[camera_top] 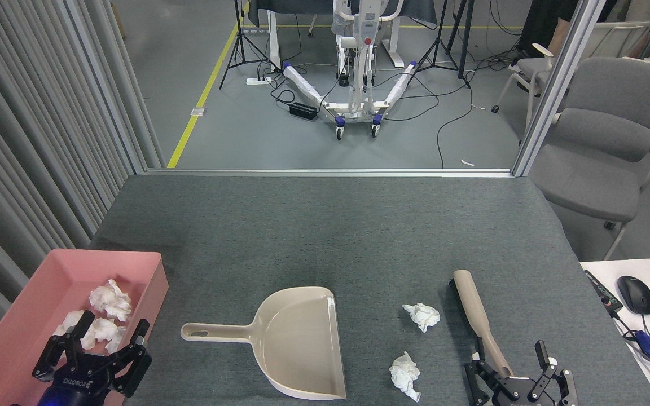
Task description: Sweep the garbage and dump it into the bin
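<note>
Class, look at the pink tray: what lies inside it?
Inside the pink tray lie crumpled white tissue wads. The left gripper hangs in front, hiding part of the tray floor and possibly more wads.

Both pincers [95,342] [514,369] (low) agape

Two tissue wads [421,316] lie between the beige dustpan [302,344] and the brush [478,316]; others fill the pink bin [31,316].

One legible marking: "ROBOTIQ", seen upside down, printed white on the black body of the left claw [92,345]. Nothing else readable.
</note>
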You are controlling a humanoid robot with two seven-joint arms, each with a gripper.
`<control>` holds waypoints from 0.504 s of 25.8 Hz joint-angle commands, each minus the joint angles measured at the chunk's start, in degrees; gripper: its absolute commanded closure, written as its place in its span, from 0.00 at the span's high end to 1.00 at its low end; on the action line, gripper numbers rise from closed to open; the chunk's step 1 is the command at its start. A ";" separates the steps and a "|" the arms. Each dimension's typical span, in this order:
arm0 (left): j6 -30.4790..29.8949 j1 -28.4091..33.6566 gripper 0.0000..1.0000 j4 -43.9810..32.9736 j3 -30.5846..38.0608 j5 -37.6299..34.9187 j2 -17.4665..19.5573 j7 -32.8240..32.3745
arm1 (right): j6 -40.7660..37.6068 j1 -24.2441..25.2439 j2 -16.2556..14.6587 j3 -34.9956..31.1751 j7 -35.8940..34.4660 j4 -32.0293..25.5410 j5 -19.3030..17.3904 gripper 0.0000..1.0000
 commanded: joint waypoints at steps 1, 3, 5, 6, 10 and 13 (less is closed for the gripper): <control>0.10 0.00 1.00 0.01 0.31 0.08 0.03 -1.23 | -0.62 -0.09 0.13 0.02 0.01 0.00 -0.40 0.98; 0.36 0.00 1.00 -0.08 0.75 0.26 -0.06 -1.14 | -0.71 0.00 0.13 0.02 0.01 0.00 -0.58 0.98; 1.42 0.00 1.00 -0.61 1.01 0.17 -0.06 -1.40 | -0.71 -0.09 0.13 0.10 0.01 0.00 -0.58 0.98; 2.12 0.00 1.00 -0.61 1.10 0.17 -0.06 -1.32 | -0.89 -0.09 0.13 0.10 0.01 0.00 -0.84 0.98; 2.38 -0.17 1.00 -0.52 1.10 0.26 0.21 -1.32 | -1.15 -0.09 0.13 0.28 0.01 -0.09 -1.54 0.98; 1.86 -0.26 1.00 -0.52 1.10 0.26 0.21 -1.23 | -1.32 -0.09 0.13 0.19 0.01 -0.09 -1.63 0.98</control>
